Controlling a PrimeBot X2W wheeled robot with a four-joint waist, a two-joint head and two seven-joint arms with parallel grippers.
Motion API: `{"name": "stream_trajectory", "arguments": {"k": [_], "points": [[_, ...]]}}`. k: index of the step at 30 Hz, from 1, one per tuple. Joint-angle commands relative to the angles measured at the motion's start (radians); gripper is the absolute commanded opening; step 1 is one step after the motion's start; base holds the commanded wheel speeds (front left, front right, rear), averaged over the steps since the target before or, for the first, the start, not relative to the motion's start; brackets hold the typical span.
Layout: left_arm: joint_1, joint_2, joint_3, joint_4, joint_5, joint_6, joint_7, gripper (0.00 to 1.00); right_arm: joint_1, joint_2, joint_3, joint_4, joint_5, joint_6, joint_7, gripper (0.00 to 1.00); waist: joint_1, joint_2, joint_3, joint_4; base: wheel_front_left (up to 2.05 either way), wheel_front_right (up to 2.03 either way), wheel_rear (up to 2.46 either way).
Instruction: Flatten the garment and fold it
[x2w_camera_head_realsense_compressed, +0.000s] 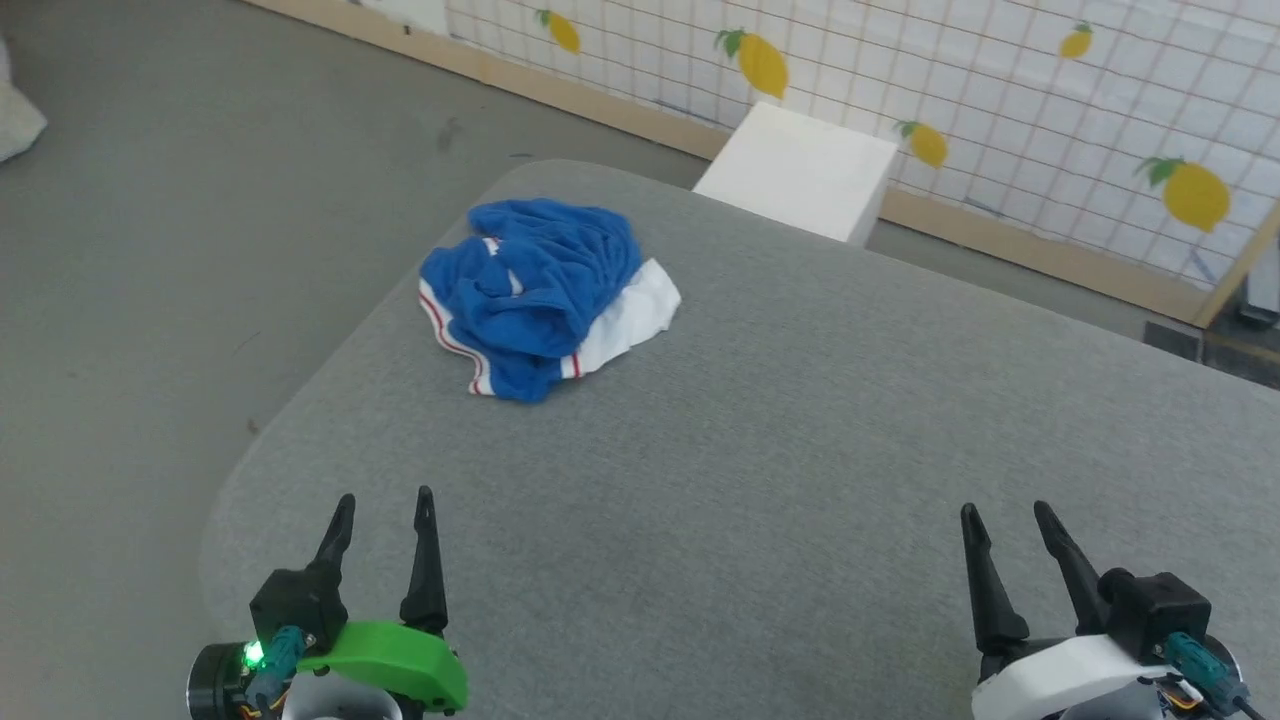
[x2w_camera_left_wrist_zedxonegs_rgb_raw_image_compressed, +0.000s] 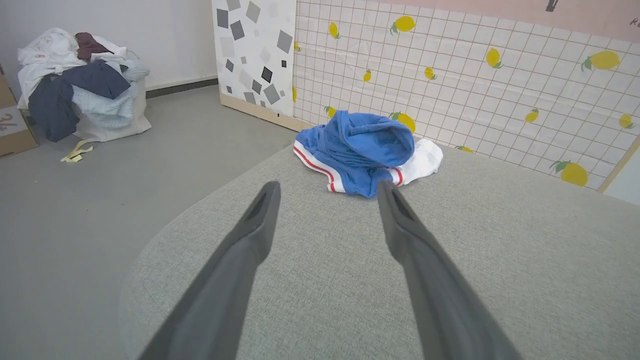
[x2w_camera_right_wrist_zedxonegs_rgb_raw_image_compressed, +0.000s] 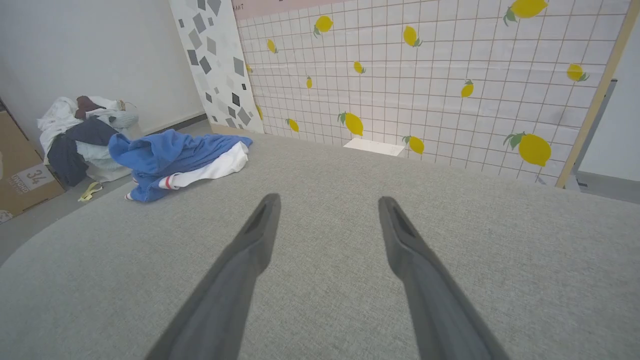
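- Blue jersey cloth with white sleeves and red-striped white trim, the garment (x2w_camera_head_realsense_compressed: 545, 295) lay crumpled in a loose heap on the grey fabric-covered surface (x2w_camera_head_realsense_compressed: 760, 450), near its rounded far corner.
- From my left gripper (x2w_camera_head_realsense_compressed: 385, 494), the heap sat well ahead of the fingertips and a little to their right, clearly apart from them.
- From my right gripper (x2w_camera_head_realsense_compressed: 1003, 507), it sat far ahead and well off to the left.
- I saw both grippers with their dark fingers spread wide and empty, over the near part of the grey surface and pointing away from me.
- Beyond the garment, ahead and between the two grippers, a white box (x2w_camera_head_realsense_compressed: 800, 165) stood at the surface's far edge, with a lemon-print grid panel (x2w_camera_head_realsense_compressed: 1000, 90) behind it.
- Far off to the left of the left gripper, on the grey floor (x2w_camera_head_realsense_compressed: 200, 200), a pile of clothes (x2w_camera_left_wrist_zedxonegs_rgb_raw_image_compressed: 80, 85) sat heaped in a pale bag, with a cardboard box (x2w_camera_right_wrist_zedxonegs_rgb_raw_image_compressed: 22, 175) just beside it.
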Motion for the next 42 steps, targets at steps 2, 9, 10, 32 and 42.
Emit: {"name": "stream_trajectory", "arguments": {"k": [2, 9, 10, 32, 42], "points": [[0.014, -0.004, 0.006, -0.001, -0.005, -0.004, -0.008, 1.0, 0.008, 0.0, 0.005, 0.002, 0.009, -0.002, -0.006, 1.0, 0.0, 0.0, -0.002, 0.028, 0.0, 0.0, 0.0], [0.019, -0.004, 0.009, -0.004, -0.007, -0.003, -0.008, 1.0, 0.006, 0.0, 0.008, 0.004, 0.007, -0.002, -0.006, 1.0, 0.0, 0.0, -0.001, 0.034, 0.0, 0.0, 0.0], [0.02, -0.004, 0.01, -0.005, -0.008, -0.002, -0.008, 1.0, 0.006, 0.0, 0.009, 0.005, 0.008, -0.002, -0.006, 1.0, 0.0, 0.0, -0.001, 0.034, 0.0, 0.0, 0.0], [-0.307, 0.052, 0.054, 0.098, -0.104, -0.091, -0.008, 1.0, -0.044, 0.0, 0.007, -0.015, -0.048, -0.002, -0.006, 1.0, 0.0, 0.0, 0.121, -0.012, 0.0, 0.0, 0.0], [-0.611, 0.139, 0.088, 0.281, -0.271, -0.113, 0.134, 1.0, -0.123, 0.0, -0.04, -0.091, -0.142, -0.002, 0.024, 1.0, 0.0, 0.0, 0.321, -0.113, 0.0, 0.0, 0.0]]}}
